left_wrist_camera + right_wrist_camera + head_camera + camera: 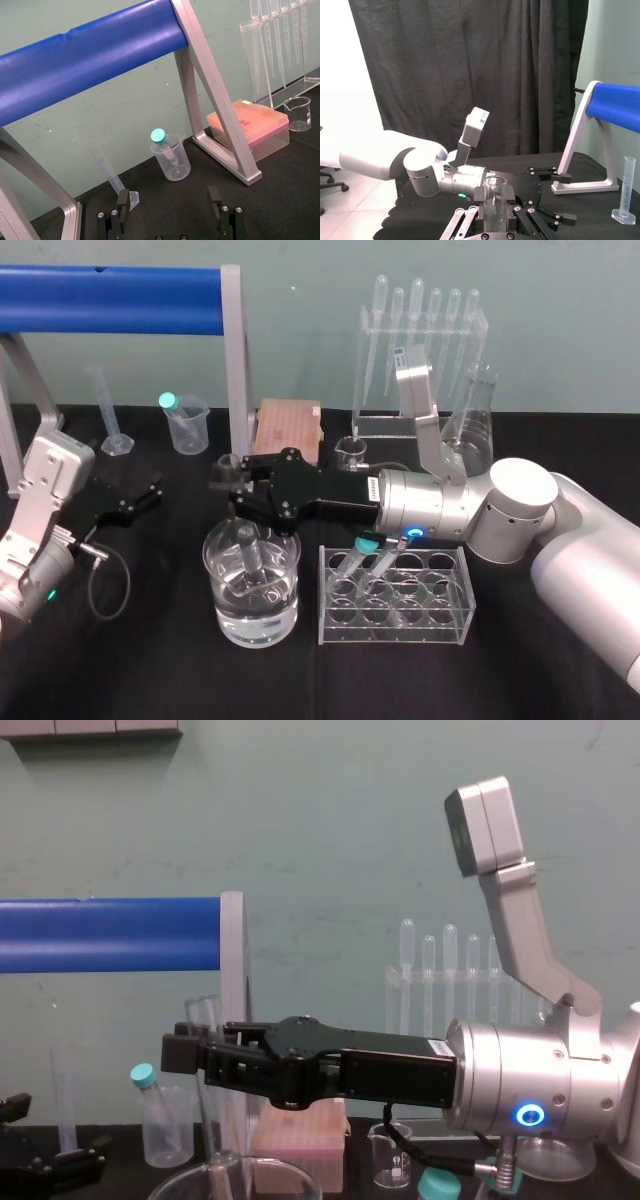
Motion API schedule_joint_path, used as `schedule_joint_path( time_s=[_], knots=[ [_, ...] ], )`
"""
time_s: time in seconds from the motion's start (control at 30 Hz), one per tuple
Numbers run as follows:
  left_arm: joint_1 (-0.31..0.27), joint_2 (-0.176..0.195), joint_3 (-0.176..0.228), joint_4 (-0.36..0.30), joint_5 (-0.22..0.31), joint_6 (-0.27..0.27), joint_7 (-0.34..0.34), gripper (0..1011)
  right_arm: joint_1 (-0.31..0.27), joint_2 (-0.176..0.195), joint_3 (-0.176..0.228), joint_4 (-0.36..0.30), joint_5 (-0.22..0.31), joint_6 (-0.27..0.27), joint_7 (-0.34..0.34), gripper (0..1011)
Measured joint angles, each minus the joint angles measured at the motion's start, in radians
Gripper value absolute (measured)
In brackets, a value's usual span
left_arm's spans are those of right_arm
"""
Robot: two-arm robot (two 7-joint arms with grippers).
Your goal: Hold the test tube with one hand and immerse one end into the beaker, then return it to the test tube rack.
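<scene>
Over the beaker [222, 618] near the front of the tabletop [150, 670], the test tube [248, 545] was held nearly upright, pinched between the fingers of the right gripper [235, 492], its lower end dipped in the water [262, 618]. The test tube rack [440, 625] was stood just beside the beaker; the left gripper [145, 495] was parked low at the left, fingers spread.

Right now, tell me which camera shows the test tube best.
The head view: the test tube runs through the right gripper down into the beaker, its lower end in the liquid. The chest view shows its side, bottom cut off. The right wrist view shows its upper part, rim up. The left gripper sits parked, open.
</scene>
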Motion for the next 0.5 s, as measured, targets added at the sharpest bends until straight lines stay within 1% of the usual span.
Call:
schedule_joint_path(
  time_s=[0.5],
  knots=[
    [0.000,0.000,0.000,0.000,0.000,0.000,0.000,1000,0.000,0.000,0.000,0.000,0.000,0.000,0.000,241]
  ],
)
